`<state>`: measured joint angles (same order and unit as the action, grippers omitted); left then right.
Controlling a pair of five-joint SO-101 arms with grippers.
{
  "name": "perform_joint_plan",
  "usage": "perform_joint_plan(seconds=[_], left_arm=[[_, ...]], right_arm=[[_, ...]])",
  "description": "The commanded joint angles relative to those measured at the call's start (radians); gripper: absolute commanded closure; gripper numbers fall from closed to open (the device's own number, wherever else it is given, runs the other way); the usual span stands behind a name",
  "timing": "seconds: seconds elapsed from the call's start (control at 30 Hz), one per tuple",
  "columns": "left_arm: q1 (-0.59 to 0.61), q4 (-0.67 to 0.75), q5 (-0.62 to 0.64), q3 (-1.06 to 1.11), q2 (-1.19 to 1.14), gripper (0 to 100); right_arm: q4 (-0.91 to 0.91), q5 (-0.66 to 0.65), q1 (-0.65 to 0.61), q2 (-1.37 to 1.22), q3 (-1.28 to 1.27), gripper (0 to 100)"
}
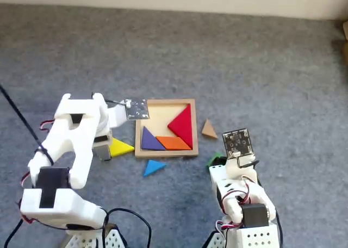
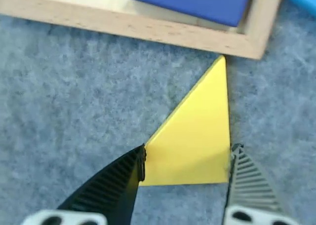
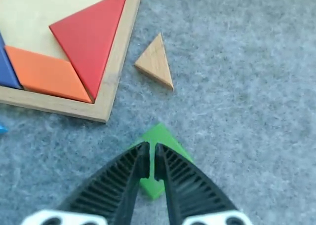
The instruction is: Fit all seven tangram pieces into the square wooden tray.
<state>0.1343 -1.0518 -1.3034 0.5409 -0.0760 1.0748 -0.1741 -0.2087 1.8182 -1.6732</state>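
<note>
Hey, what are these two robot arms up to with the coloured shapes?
They are fitting a tangram into a square wooden tray. Three shapes are in: red triangle, blue triangle, orange parallelogram. The left arm's tool is open around a yellow triangle on the carpet beside the tray. The right arm's tool hangs shut over a green piece.

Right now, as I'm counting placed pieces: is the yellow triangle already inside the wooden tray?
No, the yellow triangle is wholly outside the tray, past its rim, over the carpet.

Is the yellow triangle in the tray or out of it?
Out. The yellow triangle lies on the carpet just outside the wooden tray's rim, between the left gripper's open fingers.
</note>
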Motion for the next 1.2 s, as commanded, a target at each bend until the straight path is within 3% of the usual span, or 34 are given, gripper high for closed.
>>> perform_joint_plan(seconds=[0.0,0.4,0.67,0.9,1.17], left_arm=[[-0.025,0.077,-0.147,-0.053,-0.044,73],[0.119,-0.009,-0.130,-0.157,-0.156,73],[0.156,-0.143,0.181,-0.159,-0.156,73],[0.120,-0.327,0.580,-0.262,-0.154,73],[0.120,-0.460,0.730,-0.526,-0.154,73]], right_arm=[[0.004,-0.002,0.010,0.007,-0.151,96.9],[0.004,-0.002,0.010,0.007,-0.151,96.9],[0.004,-0.002,0.010,0.007,-0.151,96.9],[0.004,-0.002,0.010,0.007,-0.151,96.9],[0.004,-0.002,0.010,0.007,-0.151,96.9]])
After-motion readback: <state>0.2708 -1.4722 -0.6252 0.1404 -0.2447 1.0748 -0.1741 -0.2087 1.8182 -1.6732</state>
